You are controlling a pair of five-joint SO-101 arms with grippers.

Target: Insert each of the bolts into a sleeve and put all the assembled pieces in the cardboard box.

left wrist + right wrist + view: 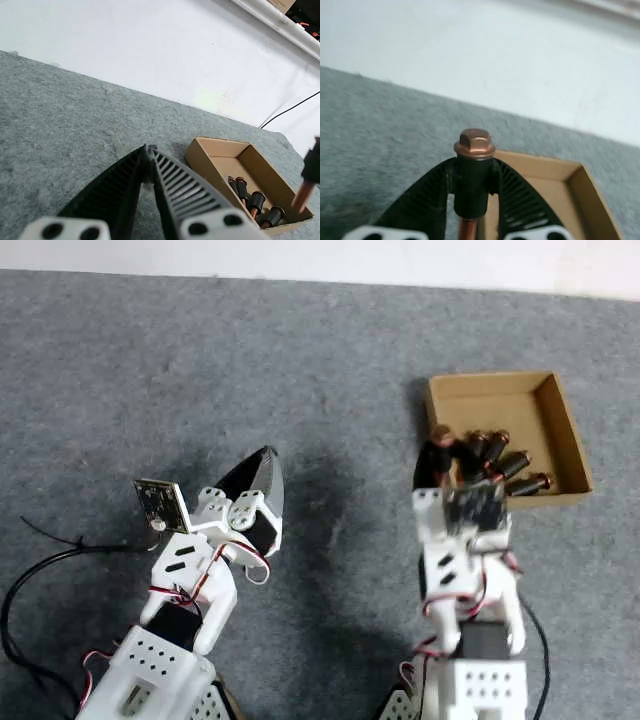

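Felt, grey and fuzzy, is covering the whole worktop (pixel 300 360). A small brown cardboard box (pixel 490 382) is sitting open in the upper right of the high view. Four put-together pieces (pixel 505 462) are lying side by side inside it, down by its lower wall. Each one is a black tube with a copper bolt poking through.

The white right arm (pixel 470 580) is coming up from the bottom right of the frame. Its black right hand (pixel 437 455) is hanging just beside the lower left corner of the box. The two ribbed fingers (pixel 517 200) are squeezing tight on one more piece, a short round black sleeve (pixel 471 190). A shiny copper bolt (pixel 475 142) is going right through it. The bolt's six-sided head is sitting on one end of the sleeve, and its thin copper stem is sticking out of the other end. I cannot tell if this piece is touching the box.

The white left arm (pixel 190 580) is sitting in the lower left of the frame, well apart from the box. Its black left hand (pixel 268 460) is pointing up toward the middle of the worktop. Its two fingers are pressing together at the tips, and nothing is sitting between them.
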